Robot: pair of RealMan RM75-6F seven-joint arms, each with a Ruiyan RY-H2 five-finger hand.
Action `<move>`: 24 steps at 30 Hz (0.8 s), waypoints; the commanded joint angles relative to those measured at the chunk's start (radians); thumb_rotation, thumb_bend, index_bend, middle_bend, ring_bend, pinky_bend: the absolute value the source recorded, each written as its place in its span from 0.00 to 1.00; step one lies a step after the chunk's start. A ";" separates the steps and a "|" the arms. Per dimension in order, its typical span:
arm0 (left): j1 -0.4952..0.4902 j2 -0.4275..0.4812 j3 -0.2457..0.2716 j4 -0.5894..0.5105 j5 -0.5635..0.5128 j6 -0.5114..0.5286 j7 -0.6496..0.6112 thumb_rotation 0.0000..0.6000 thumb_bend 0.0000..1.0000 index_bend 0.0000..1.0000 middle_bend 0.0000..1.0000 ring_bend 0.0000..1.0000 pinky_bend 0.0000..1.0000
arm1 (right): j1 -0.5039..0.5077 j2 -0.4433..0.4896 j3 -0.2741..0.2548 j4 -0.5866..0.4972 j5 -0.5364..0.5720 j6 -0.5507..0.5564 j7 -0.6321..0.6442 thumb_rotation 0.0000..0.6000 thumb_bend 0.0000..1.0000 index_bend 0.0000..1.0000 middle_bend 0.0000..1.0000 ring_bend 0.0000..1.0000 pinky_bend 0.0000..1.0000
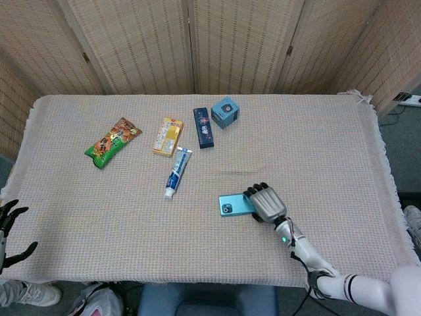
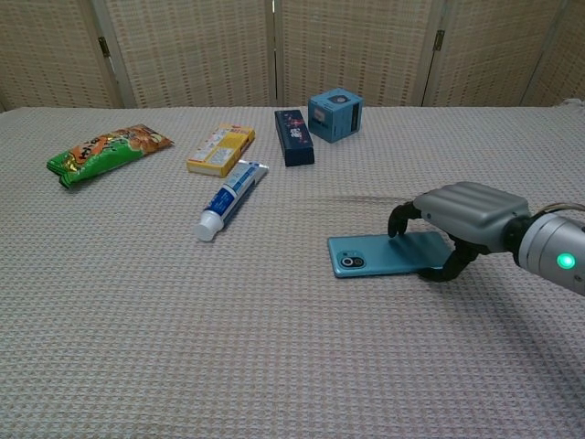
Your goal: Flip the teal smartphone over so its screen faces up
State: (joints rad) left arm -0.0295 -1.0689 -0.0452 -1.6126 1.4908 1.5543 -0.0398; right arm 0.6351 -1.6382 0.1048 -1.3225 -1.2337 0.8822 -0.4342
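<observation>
Phone (image 2: 388, 253) lies flat on the cloth (image 2: 274, 347), camera side up, screen down, near the front right of the table. My right hand (image 2: 462, 219) arches over its right end: fingers (image 2: 399, 222) curled down onto the far long edge, thumb (image 2: 445, 271) at the near edge. Looks like a pinch across the width, but the phone is not lifted; whether the grip is firm I cannot tell.

To do the step well, I judge: get the thumb under the near edge, since the soft cloth should give a little; raise that edge, roll the wrist, lay it down gently, screen up. Keep clear of the camera end.

Chest view shows the arch of the hand, the thumb, and the gap under the palm. Head view (image 1: 266, 204) hides most of that; it shows the fingers, part of the thumb and the back of the hand covering the phone's (image 1: 235, 205) right half. Head view alone shows my left hand (image 1: 8, 230), fingers spread, holding nothing, at the table's left front corner.
</observation>
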 commanded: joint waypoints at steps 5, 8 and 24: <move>0.003 0.002 -0.001 0.001 -0.002 0.001 -0.001 1.00 0.21 0.23 0.15 0.15 0.20 | 0.008 -0.013 -0.005 0.015 0.006 0.002 -0.007 1.00 0.25 0.32 0.32 0.20 0.22; 0.004 0.004 -0.001 0.002 -0.003 0.002 -0.003 1.00 0.21 0.23 0.15 0.15 0.20 | 0.010 -0.016 -0.006 0.019 0.010 0.002 -0.008 1.00 0.22 0.33 0.33 0.20 0.22; 0.009 0.003 -0.002 0.009 -0.003 0.003 -0.009 1.00 0.21 0.23 0.15 0.15 0.20 | 0.027 -0.033 -0.004 0.040 0.028 -0.002 -0.004 1.00 0.27 0.35 0.35 0.20 0.22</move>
State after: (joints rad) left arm -0.0208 -1.0659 -0.0468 -1.6038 1.4877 1.5576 -0.0490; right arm 0.6621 -1.6709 0.1002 -1.2831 -1.2061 0.8806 -0.4383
